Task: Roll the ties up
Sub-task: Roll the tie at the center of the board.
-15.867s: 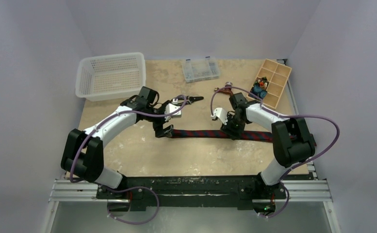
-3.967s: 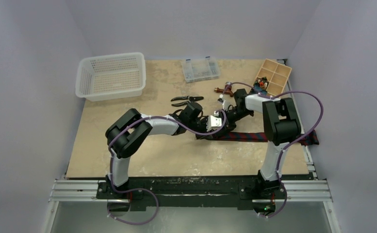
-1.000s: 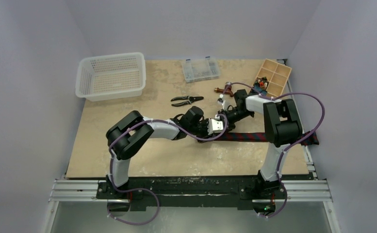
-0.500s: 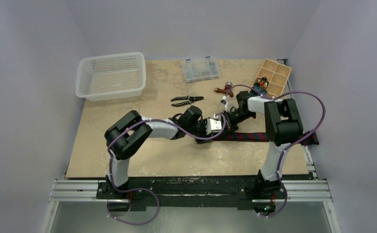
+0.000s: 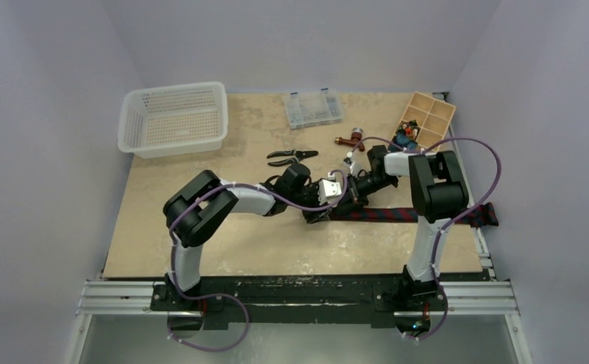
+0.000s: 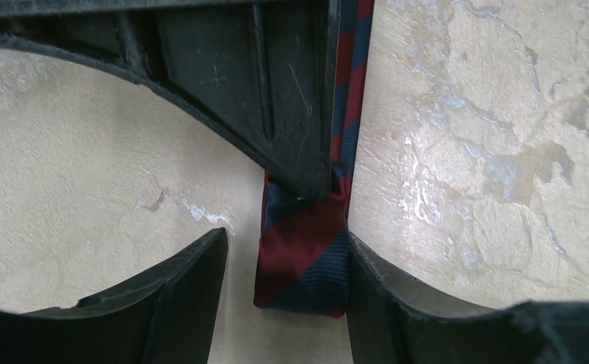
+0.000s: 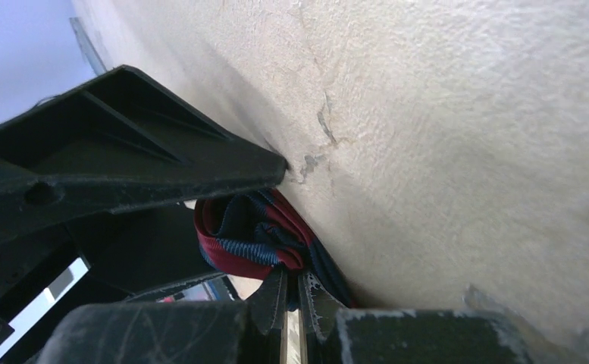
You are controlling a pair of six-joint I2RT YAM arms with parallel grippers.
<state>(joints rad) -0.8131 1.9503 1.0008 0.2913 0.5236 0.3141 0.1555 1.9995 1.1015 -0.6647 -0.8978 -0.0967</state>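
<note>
Robotics laboratory bench cell: plain pale walls [image 5: 56,76] enclose a scuffed tabletop [image 5: 223,243]; a pair of pliers [image 5: 124,297] lies behind the left gripper [image 5: 317,212], a parts organiser [image 5: 314,108] beyond it.

White-and-black arms [image 5: 249,199] carry purple cables [image 5: 496,163]; black fingers [image 6: 177,303] seem scuffed plastic.

Desk [image 5: 200,243] centre is jammed. The left tool [image 6: 285,250], jaws apart, straddles the end of the tie [image 5: 397,214] (a sliver of room on one side only). The closed right tool [image 7: 292,299] sits on the strip just behind. The tie bars 3 o'clock. Pliers [image 5: 291,157] lie close at 12. The basket [image 5: 173,117] blocks 10–11, the clear box [image 5: 314,108] 12, the wooden tray [image 5: 426,129] 1–2. Bare desk runs from 6 to 9.
</note>
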